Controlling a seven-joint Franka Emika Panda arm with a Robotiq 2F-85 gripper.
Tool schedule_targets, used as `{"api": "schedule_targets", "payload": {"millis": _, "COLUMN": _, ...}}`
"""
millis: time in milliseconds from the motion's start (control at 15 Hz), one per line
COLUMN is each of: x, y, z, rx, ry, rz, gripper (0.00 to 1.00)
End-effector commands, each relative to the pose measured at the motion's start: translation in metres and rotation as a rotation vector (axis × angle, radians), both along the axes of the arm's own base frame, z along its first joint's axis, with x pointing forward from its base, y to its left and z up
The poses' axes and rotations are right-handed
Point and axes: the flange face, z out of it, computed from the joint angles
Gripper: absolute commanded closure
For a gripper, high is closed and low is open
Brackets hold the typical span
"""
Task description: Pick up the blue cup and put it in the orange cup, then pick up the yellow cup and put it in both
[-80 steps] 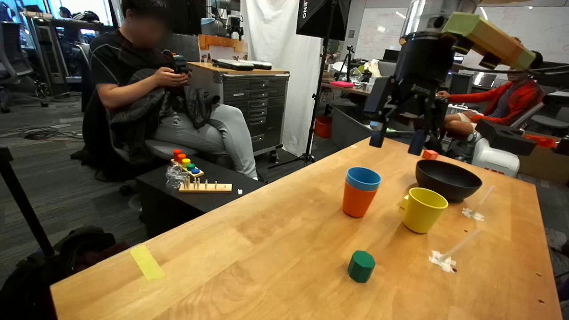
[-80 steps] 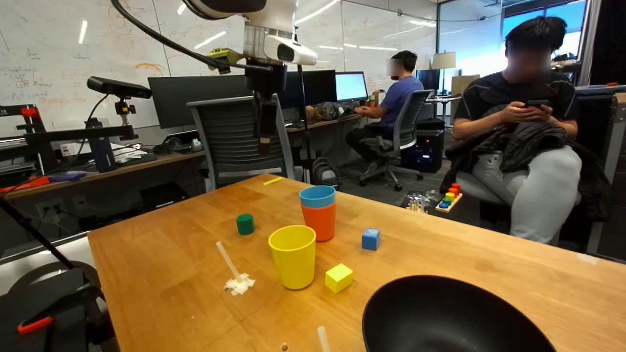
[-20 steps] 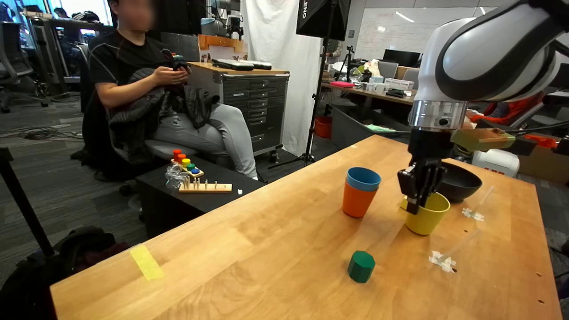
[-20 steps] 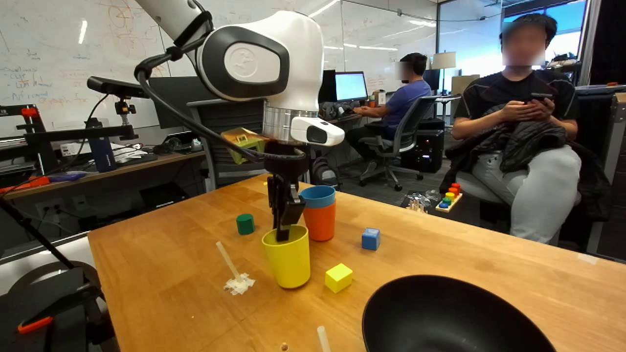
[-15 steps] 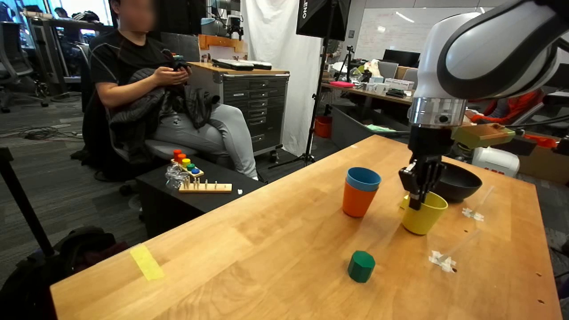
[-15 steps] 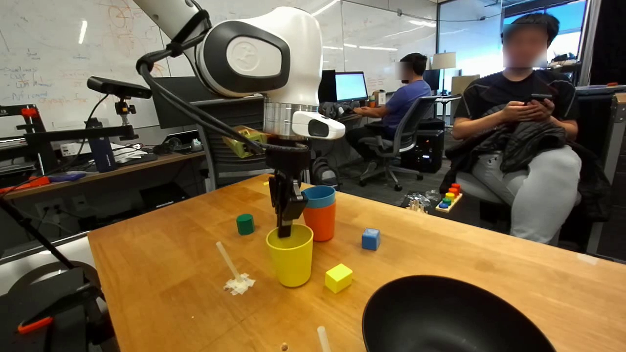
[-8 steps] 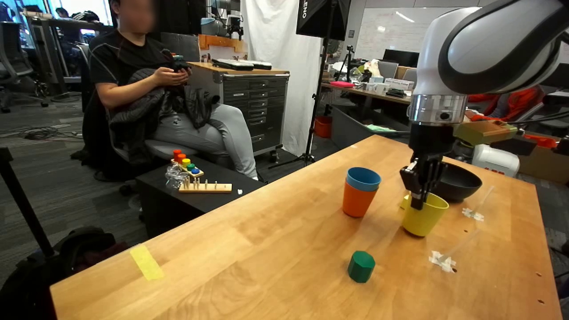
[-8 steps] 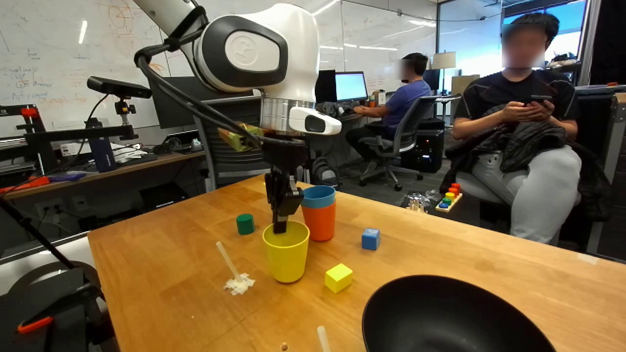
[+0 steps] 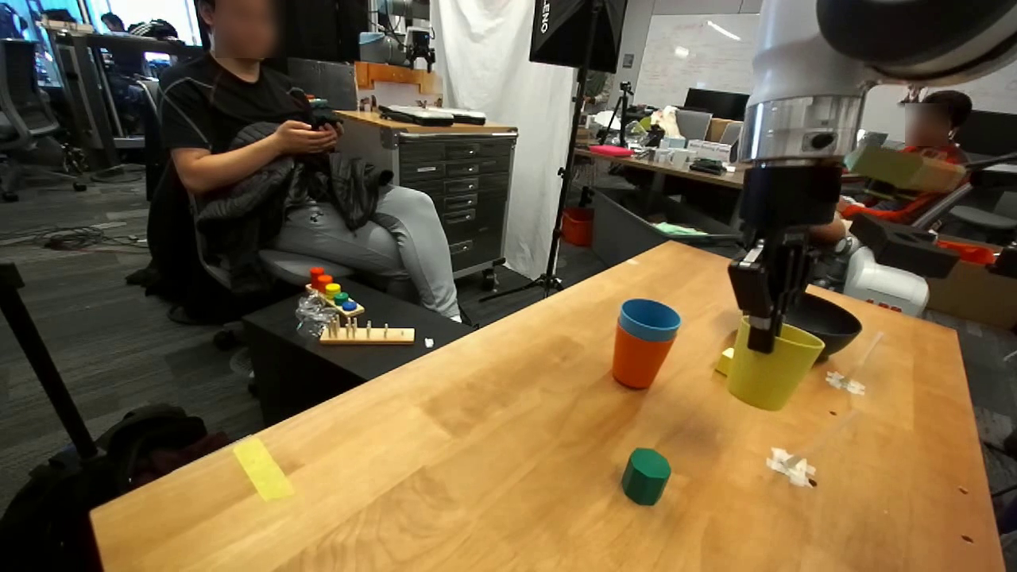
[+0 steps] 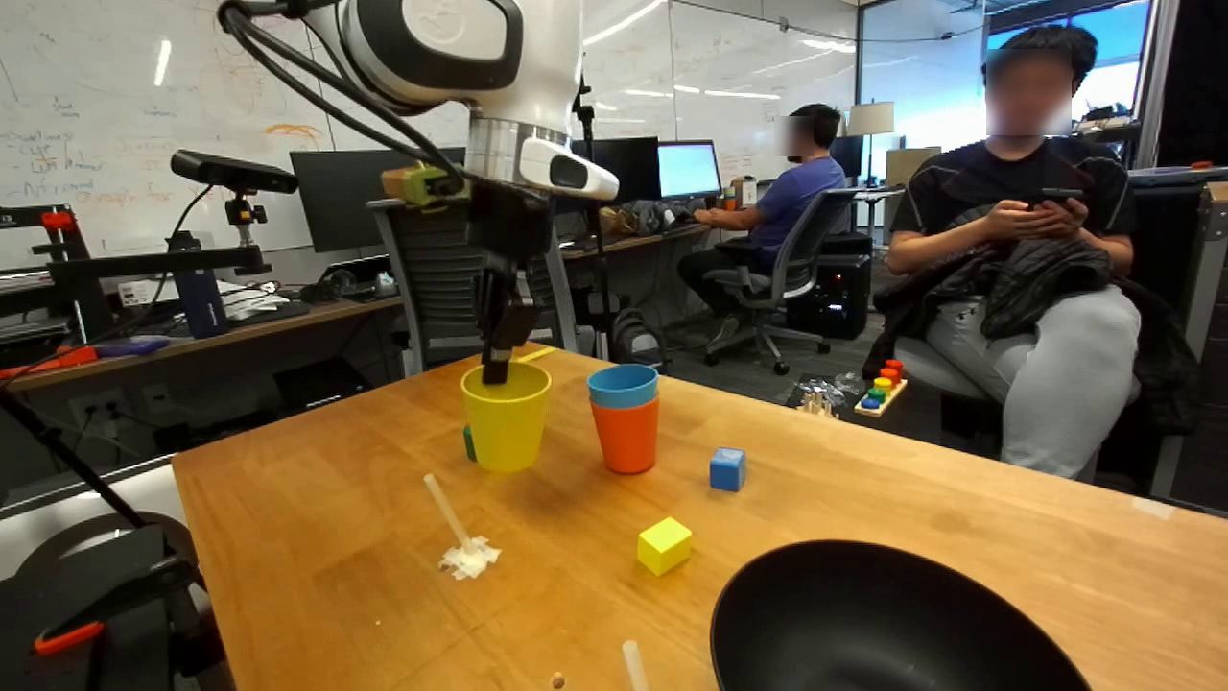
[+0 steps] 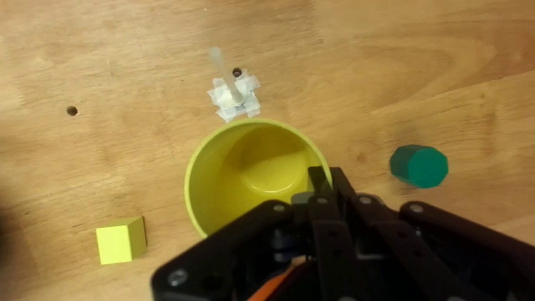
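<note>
My pincer (image 11: 328,177) is closed on the yellow cup (image 10: 507,427), just lifted off the table (image 10: 326,537); I reckon only the stacking remains.

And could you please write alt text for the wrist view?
A gripper pinches a yellow cup by its rim above a wooden table. A green block sits at right, a yellow block lower left; near the top, a stick with white tape at its base.
</note>
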Motion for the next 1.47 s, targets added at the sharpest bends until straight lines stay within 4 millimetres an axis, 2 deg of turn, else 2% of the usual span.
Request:
{"api": "schedule_targets", "payload": {"millis": 0, "x": 0.000, "y": 0.013, "z": 0.052, "rx": 0.030, "ry": -0.061, "rz": 0.000, "gripper": 0.99}}
{"api": "schedule_targets", "payload": {"millis": 333, "x": 0.018, "y": 0.013, "z": 0.099, "rx": 0.004, "ry": -0.124, "rz": -0.065, "gripper": 0.99}}
{"api": "schedule_targets", "payload": {"millis": 667, "x": 0.049, "y": 0.001, "z": 0.119, "rx": 0.034, "ry": -0.175, "rz": -0.147, "gripper": 0.99}}
{"api": "schedule_targets", "payload": {"millis": 1000, "x": 0.075, "y": -0.017, "z": 0.117, "rx": 0.068, "ry": -0.197, "rz": -0.231, "gripper": 0.99}}
{"api": "schedule_targets", "payload": {"millis": 1400, "x": 0.101, "y": -0.030, "z": 0.092, "rx": 0.031, "ry": -0.161, "rz": -0.316, "gripper": 0.99}}
